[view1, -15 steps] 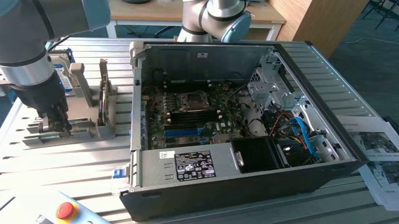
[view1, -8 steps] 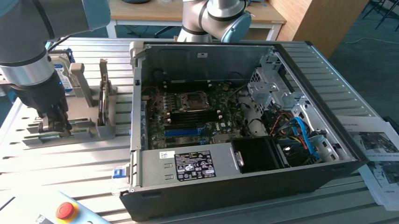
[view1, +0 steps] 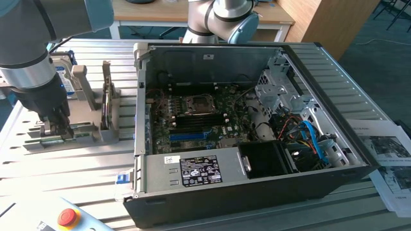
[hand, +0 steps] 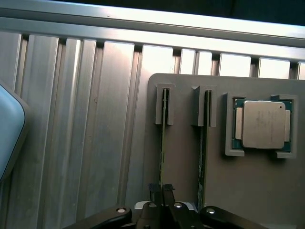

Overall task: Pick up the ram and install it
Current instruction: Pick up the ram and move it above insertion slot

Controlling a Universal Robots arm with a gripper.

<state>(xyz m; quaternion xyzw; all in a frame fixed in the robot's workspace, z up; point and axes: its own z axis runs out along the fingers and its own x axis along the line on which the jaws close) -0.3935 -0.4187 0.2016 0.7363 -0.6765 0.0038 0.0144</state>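
By the desk (view1: 77, 163) edge on the exterior view's left: hand (hand: 161, 190) pinched narrow on the ram (hand: 163, 138). Stick stands on edge in grey holder (hand: 183, 162), prob. so both faces are reachable. PC case (view1: 212, 62) lies open alongside.

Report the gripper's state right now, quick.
Gripper: closed on the ram, which stands on edge in the grey holder.
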